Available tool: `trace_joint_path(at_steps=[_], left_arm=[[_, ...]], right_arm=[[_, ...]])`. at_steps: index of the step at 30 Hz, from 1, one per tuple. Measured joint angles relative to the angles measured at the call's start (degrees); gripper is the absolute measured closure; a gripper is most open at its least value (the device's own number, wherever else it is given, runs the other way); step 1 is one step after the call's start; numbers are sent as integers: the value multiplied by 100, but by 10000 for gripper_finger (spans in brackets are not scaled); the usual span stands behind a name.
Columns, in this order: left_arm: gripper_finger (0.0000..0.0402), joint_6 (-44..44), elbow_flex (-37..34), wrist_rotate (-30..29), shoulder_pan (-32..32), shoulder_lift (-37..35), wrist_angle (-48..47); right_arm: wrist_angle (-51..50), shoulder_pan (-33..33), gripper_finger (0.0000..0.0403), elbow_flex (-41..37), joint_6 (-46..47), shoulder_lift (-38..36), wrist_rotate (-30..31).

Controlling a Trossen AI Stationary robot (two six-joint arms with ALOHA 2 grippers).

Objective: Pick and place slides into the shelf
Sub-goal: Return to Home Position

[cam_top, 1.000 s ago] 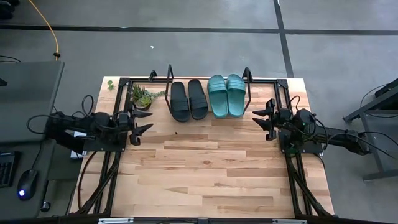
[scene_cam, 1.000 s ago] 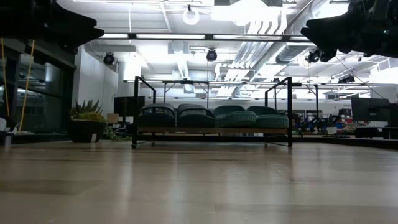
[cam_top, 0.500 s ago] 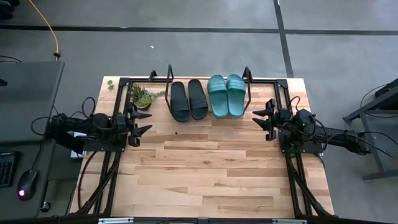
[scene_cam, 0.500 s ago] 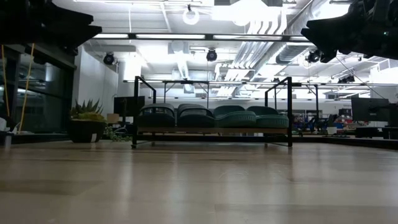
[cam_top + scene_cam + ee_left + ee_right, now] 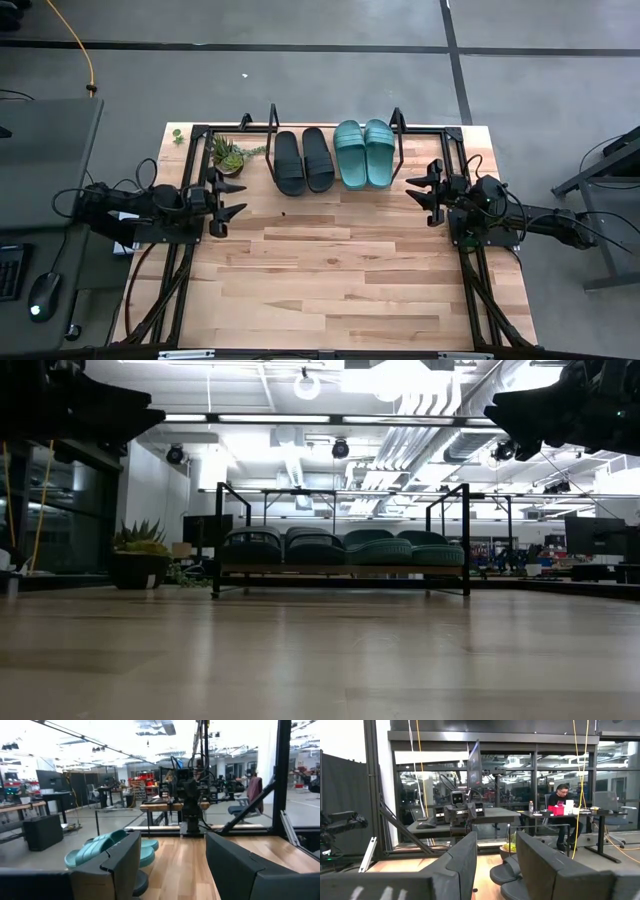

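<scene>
The black slides [image 5: 290,162] and green slides [image 5: 350,155] sit side by side on the shelf [image 5: 399,140] (far edge of the table [image 5: 340,280]). The left gripper [image 5: 240,197] and right gripper [image 5: 410,189] hang off to either side of it, fingers spread, touching neither pair.

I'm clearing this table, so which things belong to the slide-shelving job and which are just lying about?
Job: black slides, teal slides, the shelf holding them, left gripper, right gripper, fingers open on both.
Lying about: potted plant beside the shelf, computer mouse on the side desk.
</scene>
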Motion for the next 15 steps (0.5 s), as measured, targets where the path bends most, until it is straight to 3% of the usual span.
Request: trace_joint_path(at_steps=[9, 15], left_arm=[[195, 91, 7, 110, 0, -2, -207], [195, 302, 9, 800, 0, -2, -415]], right_arm=[[-10, 0, 274, -4, 0, 0, -1], [-225, -1, 274, -4, -170, 0, -258]])
